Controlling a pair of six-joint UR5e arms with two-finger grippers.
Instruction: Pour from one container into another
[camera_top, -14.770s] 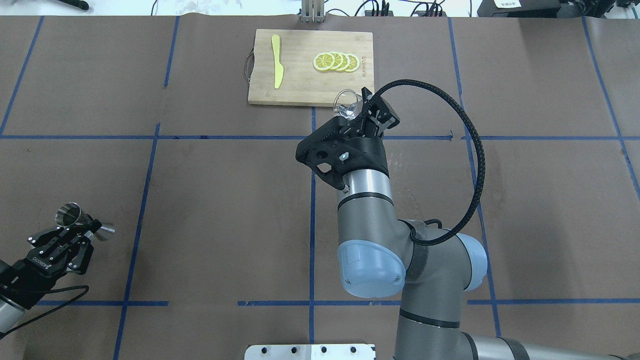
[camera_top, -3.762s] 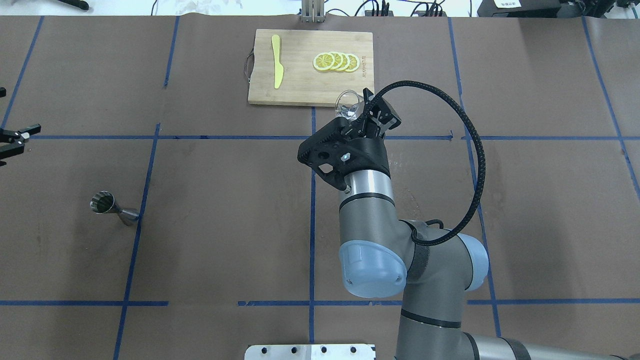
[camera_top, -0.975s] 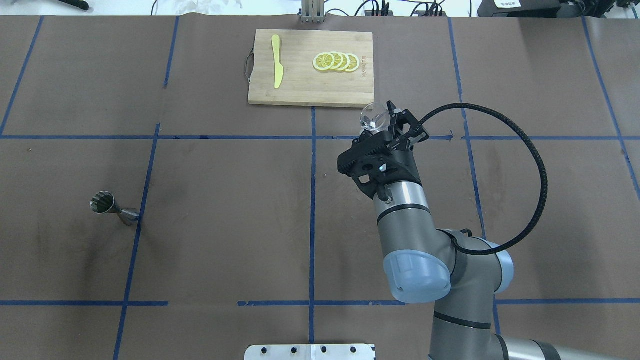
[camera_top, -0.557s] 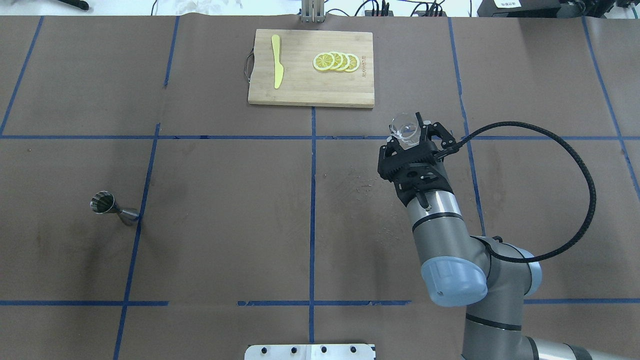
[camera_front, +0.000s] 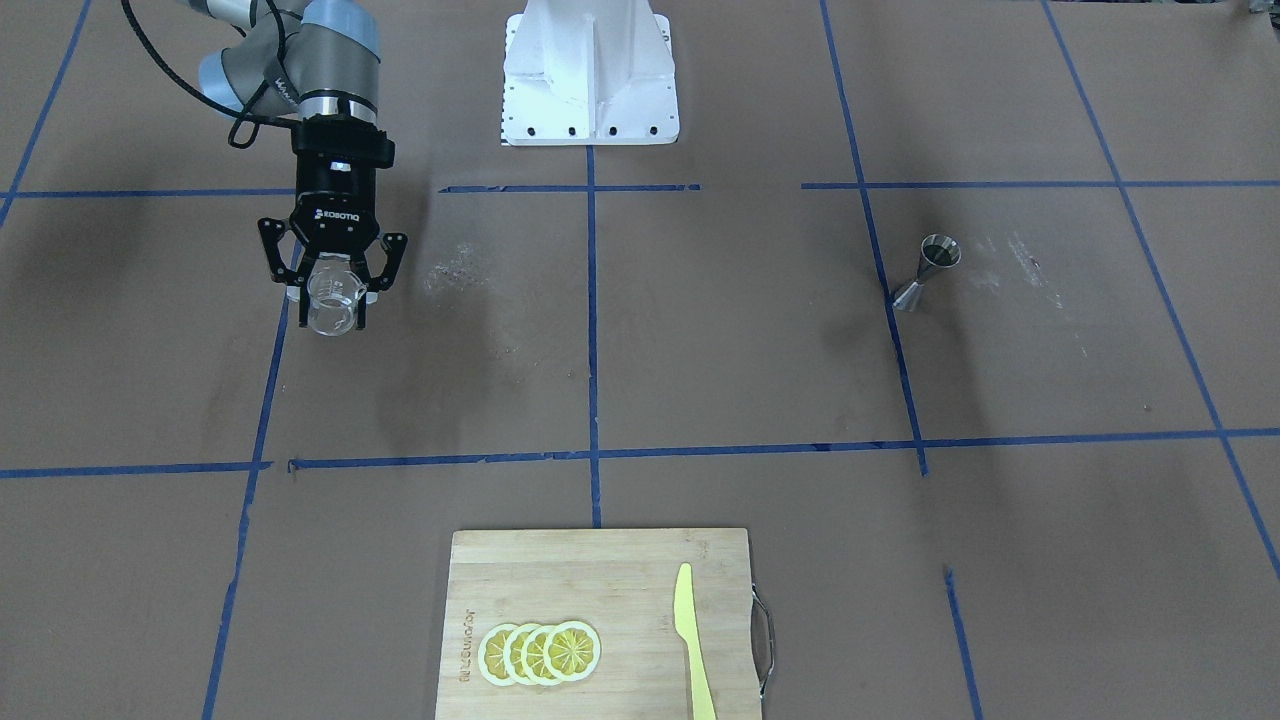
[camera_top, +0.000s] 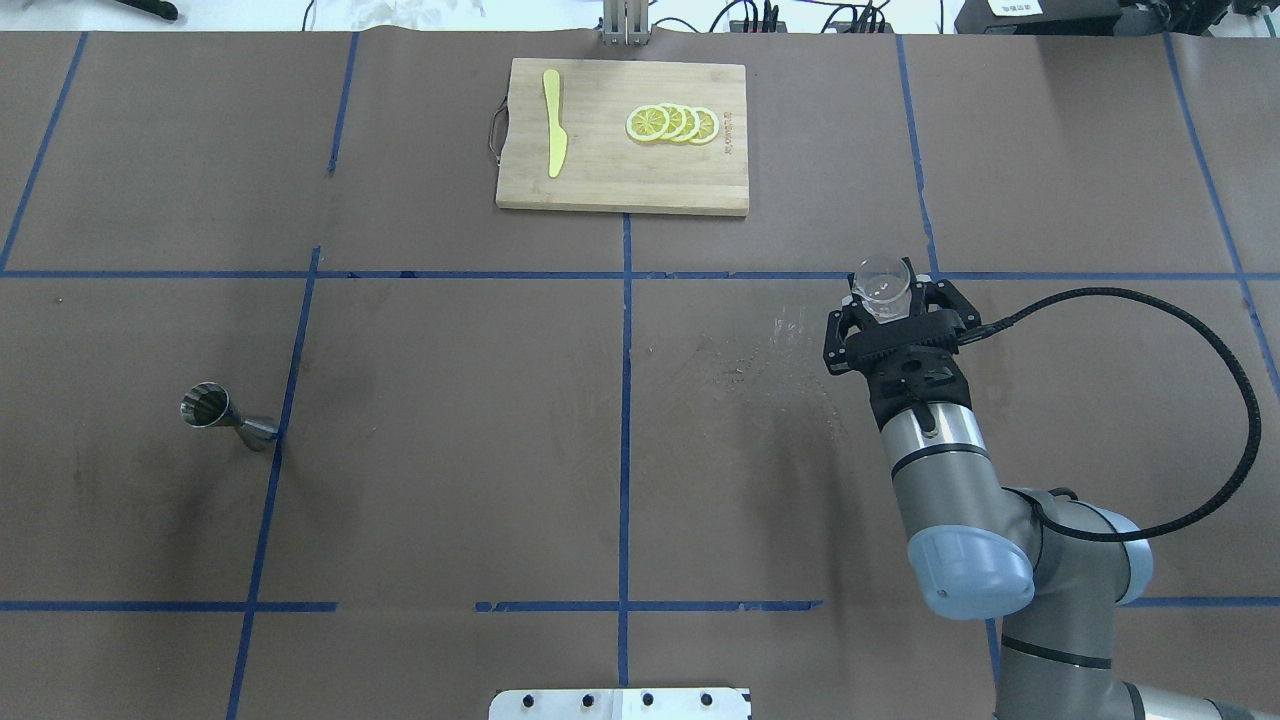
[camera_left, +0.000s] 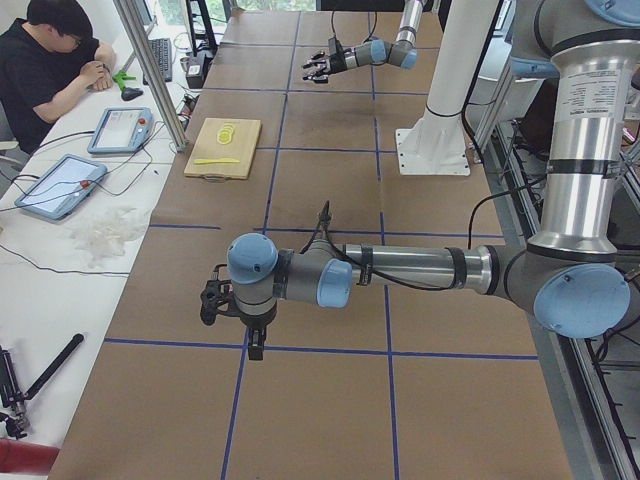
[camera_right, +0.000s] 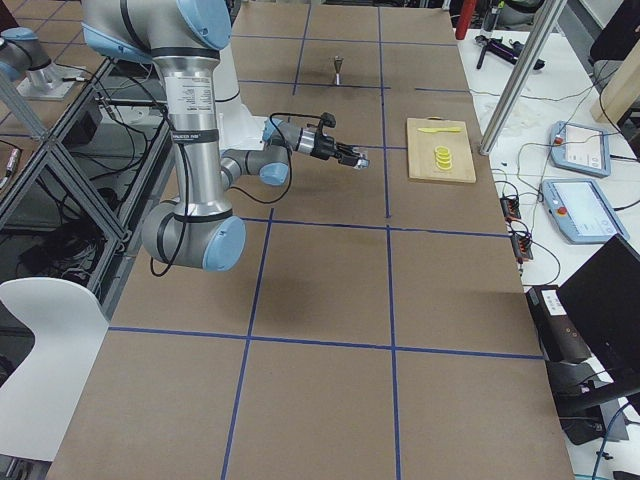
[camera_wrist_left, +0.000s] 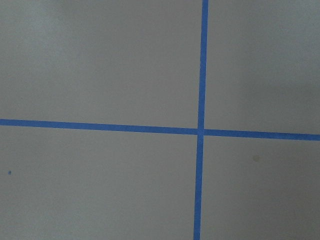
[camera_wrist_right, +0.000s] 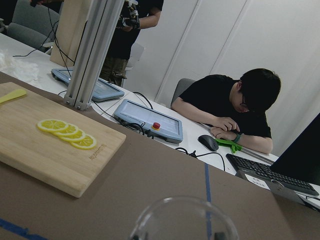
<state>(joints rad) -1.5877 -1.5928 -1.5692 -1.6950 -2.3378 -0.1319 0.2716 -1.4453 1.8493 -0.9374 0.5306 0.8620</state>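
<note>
— Over the right half of the bench (camera_top: 450, 520), what is being held?
— A clear glass beaker (camera_top: 882, 283) is held by the right gripper (camera_top: 888, 305), whose jaws are clamped on the beaker's sides. It is carried clear of the brown paper, roughly upright, with its open rim showing from above. Printed graduations can be made out on its wall in the front-facing view. Whether anything is in it cannot be told.
— Where is the other container found?
— A steel jigger (camera_top: 225, 418) is stood on end on the left half of the bench, just beside a blue tape line (camera_top: 270, 440) and well apart from the beaker. Nothing is touching it.
— What is laid along the far edge?
— A bamboo cutting board (camera_top: 600, 180) is set at the middle of the far edge. A row of overlapping lemon slices (camera_top: 672, 123) is laid on its right part and a yellow knife (camera_top: 553, 122) on its left part, the two kept apart.
— And the left gripper (camera_left: 212, 300)?
— It is seen only in the left side view, held above the bench near its left end. The state of its jaws cannot be told. Only brown paper and crossed blue tape are shown by its wrist camera.
</note>
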